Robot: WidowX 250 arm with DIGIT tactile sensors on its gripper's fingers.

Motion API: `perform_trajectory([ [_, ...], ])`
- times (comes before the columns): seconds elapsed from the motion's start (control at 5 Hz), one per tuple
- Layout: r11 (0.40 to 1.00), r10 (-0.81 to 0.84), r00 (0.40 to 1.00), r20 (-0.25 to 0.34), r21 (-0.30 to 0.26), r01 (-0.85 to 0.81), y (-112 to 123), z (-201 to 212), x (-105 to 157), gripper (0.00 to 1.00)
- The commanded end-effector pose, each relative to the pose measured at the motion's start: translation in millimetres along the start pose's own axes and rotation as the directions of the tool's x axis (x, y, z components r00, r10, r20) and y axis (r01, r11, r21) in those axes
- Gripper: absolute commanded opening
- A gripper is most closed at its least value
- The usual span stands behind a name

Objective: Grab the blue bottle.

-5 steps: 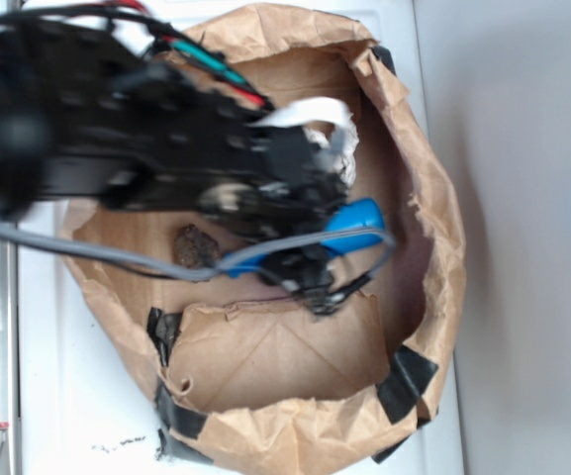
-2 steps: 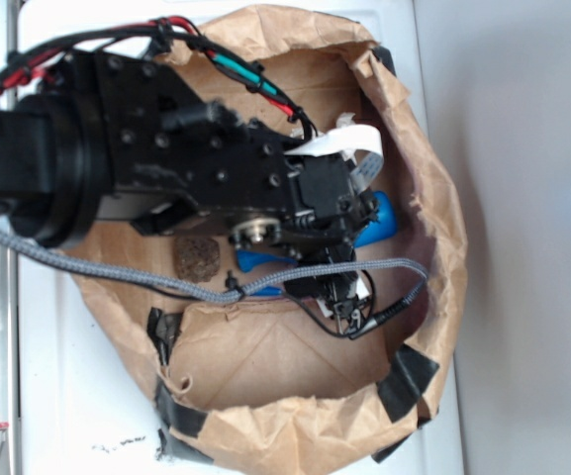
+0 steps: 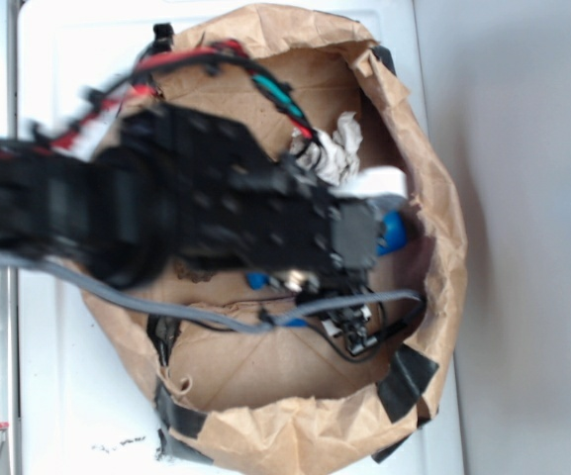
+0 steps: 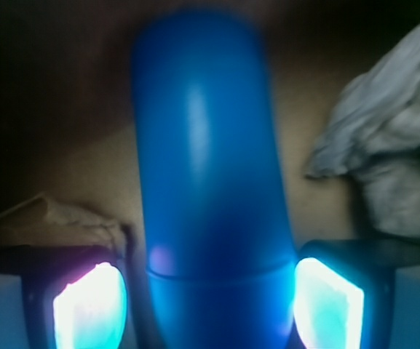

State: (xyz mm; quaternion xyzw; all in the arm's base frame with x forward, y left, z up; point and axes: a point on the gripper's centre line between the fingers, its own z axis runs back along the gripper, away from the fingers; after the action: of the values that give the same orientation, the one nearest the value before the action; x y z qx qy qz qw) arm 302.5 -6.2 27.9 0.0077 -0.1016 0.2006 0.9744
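Brown paper bag (image 3: 433, 198) lines the floor. Nearest, gripper (image 4: 208, 305) fingers (image 4: 89, 305) straddle the blue bottle (image 4: 206, 174), spread apart with slim gaps; crumpled paper ball (image 4: 384, 153) lies at two o'clock.

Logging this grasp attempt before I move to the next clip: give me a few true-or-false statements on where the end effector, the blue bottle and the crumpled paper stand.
1. The blue bottle lies between the end effector's two fingers. True.
2. The crumpled paper is held in the end effector. False: it lies beside the bottle, untouched.
3. Everything sits inside a brown paper bag. True.
4. In the exterior view the bottle is fully visible. False: the arm covers most of it; only blue parts show on either side.
5. The fingers visibly press the bottle. False: contact cannot be told.
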Motion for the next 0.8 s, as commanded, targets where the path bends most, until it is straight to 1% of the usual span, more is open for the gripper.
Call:
perform_trajectory([
  [0.0, 1.0, 0.004, 0.995, 0.099, -0.011, -0.003, -4.5, 12.3, 10.3, 0.0],
  [0.2, 0.997, 0.001, 0.991, 0.13, -0.082, 0.01, 1.0, 21.6, 4.3, 0.0],
  [0.4, 0.979, -0.007, 0.98, 0.199, -0.197, 0.047, 14.3, 35.8, -4.7, 0.0],
  [0.6, 0.961, 0.008, 0.976, 0.217, -0.272, 0.053, 22.2, 85.8, -7.4, 0.0],
])
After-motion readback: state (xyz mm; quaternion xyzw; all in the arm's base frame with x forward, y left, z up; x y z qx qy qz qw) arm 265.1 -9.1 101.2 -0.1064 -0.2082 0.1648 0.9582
